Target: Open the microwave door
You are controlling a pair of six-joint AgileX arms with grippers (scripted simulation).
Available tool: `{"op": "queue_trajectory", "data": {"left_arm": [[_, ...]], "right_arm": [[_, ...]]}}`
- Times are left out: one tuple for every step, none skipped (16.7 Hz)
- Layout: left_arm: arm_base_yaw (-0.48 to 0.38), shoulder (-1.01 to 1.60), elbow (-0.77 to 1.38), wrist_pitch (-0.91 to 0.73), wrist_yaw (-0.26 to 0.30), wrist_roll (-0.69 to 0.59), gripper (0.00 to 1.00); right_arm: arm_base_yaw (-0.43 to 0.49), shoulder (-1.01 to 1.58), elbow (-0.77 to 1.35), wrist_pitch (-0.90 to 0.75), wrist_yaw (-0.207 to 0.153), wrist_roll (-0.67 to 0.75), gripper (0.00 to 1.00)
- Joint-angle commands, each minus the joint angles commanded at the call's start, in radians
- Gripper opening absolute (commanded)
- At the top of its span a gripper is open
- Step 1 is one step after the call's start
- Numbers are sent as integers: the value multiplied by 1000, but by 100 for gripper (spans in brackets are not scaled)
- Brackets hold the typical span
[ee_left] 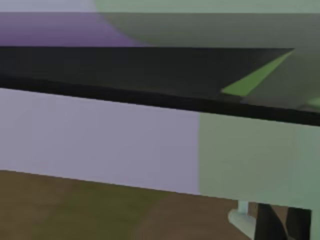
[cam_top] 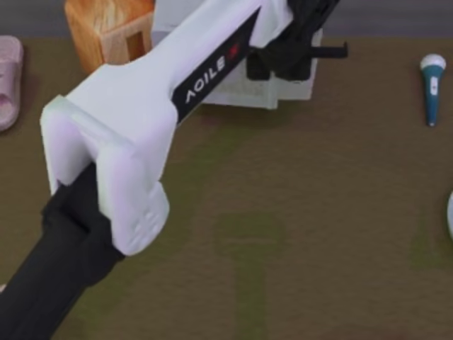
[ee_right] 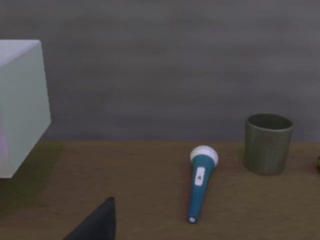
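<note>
The pale grey-white microwave [cam_top: 244, 88] stands at the table's back centre, mostly covered by my left arm. My left gripper [cam_top: 297, 49] is right at its front face. In the left wrist view the microwave's pale surfaces [ee_left: 100, 135] fill the frame under a dark band [ee_left: 125, 70]. There my left gripper [ee_left: 282, 225] shows dark beside a small pale handle-like piece [ee_left: 243, 216]. I cannot tell the microwave door apart from the body, nor whether it stands ajar. My right gripper [ee_right: 100, 222] is parked off to the right, out of the top view, and the microwave's corner [ee_right: 20, 105] shows beside it.
An orange wooden box [cam_top: 106, 32] stands left of the microwave, and a pink slipper [cam_top: 8, 81] lies at the far left. A teal microphone [cam_top: 432, 88] lies at the right, with an olive cup [ee_right: 267, 142] beyond it. My left arm [cam_top: 141, 120] crosses the table's left half.
</note>
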State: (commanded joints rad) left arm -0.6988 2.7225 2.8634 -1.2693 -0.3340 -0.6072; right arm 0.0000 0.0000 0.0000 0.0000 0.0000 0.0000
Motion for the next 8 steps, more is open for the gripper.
{"op": "queue_trajectory", "data": {"left_arm": [[3, 7, 23, -23, 9, -5, 0], [5, 11, 36, -36, 15, -7, 0], [5, 12, 39, -40, 16, -8, 0], [5, 12, 39, -40, 16, -8, 0], [5, 12, 39, -40, 16, -8, 0], [5, 12, 39, -40, 16, -8, 0], [5, 12, 39, -40, 16, -8, 0], [5, 12, 39, -40, 16, -8, 0]], "right_arm": [[0, 0, 0, 0, 0, 0, 100], [0, 0, 0, 0, 0, 0, 100], [0, 0, 0, 0, 0, 0, 100], [0, 0, 0, 0, 0, 0, 100], [0, 0, 0, 0, 0, 0, 100], [0, 0, 0, 0, 0, 0, 100], [0, 0, 0, 0, 0, 0, 100], [0, 0, 0, 0, 0, 0, 100]]}}
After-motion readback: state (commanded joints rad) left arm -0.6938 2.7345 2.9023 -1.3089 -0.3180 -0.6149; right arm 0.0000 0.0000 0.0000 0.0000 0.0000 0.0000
